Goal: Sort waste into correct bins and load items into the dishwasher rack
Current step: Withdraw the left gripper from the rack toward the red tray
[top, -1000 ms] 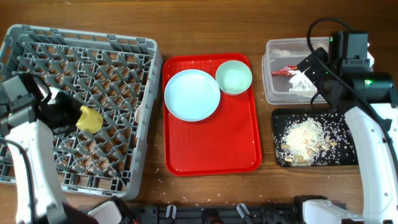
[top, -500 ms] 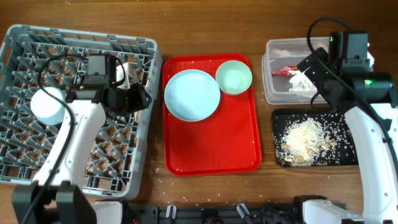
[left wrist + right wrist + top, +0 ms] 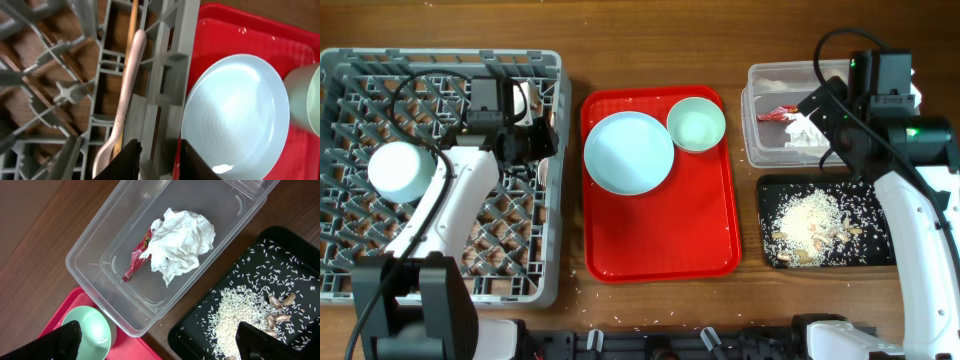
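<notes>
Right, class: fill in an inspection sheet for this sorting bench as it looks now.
Surface: wooden table.
Job's things: dishwasher rack holds small pale-blue dish, pale plastic utensil, wooden chopstick. Large pale-blue plate and light-green bowl sit on red serving tray. Clear tub holds red wrapper and white tissue. Black tray holds rice.
Clutter: loose grains on the table.
Claws: left claw straddles the rack's wall, grip unclear; right claw open, empty.
Cables: black cable loops by right arm.
Surroundings: nothing seen.
</notes>
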You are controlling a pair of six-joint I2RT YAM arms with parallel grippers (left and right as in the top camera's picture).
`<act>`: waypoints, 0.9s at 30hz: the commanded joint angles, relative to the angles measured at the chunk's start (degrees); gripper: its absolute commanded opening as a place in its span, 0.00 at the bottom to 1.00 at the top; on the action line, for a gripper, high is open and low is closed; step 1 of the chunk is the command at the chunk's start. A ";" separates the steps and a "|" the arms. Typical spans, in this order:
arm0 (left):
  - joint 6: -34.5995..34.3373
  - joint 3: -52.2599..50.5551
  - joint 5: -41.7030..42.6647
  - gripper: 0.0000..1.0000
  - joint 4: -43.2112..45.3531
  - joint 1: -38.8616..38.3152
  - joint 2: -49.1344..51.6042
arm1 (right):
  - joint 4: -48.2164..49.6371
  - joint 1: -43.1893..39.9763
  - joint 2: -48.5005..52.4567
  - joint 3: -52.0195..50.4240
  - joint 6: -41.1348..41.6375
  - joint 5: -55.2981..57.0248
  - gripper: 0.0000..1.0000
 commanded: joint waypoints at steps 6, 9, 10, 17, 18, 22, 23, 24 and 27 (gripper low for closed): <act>0.04 0.13 -0.92 0.27 7.50 0.17 0.74 | 0.09 -0.02 -0.57 0.63 0.44 1.25 1.00; -0.15 0.48 0.66 0.33 10.73 0.17 0.37 | 0.09 -0.02 -0.57 0.63 0.46 1.25 1.00; -0.13 0.96 3.21 0.33 10.47 0.17 -0.17 | 0.09 -0.02 -0.57 0.63 0.44 1.25 1.00; -2.54 2.29 14.60 0.64 10.95 -6.43 -13.68 | 0.09 -0.02 -0.57 0.63 0.44 1.25 1.00; -2.47 2.27 14.58 0.65 11.32 -9.29 -13.35 | 0.09 -0.02 -0.57 0.63 0.44 1.22 1.00; -0.96 2.27 10.03 0.71 21.59 -21.77 -6.86 | 0.09 -0.02 -0.57 0.63 0.46 1.25 1.00; -0.98 2.27 5.84 0.72 25.24 -24.39 -4.04 | 0.09 -0.02 -0.57 0.63 0.46 1.25 1.00; -1.01 2.27 3.23 0.72 28.89 -26.45 -1.01 | 0.09 -0.02 -0.57 0.63 0.44 1.25 1.00; -1.38 2.27 3.17 0.66 37.53 -31.50 7.41 | 0.09 -0.02 -0.57 0.63 0.44 1.25 1.00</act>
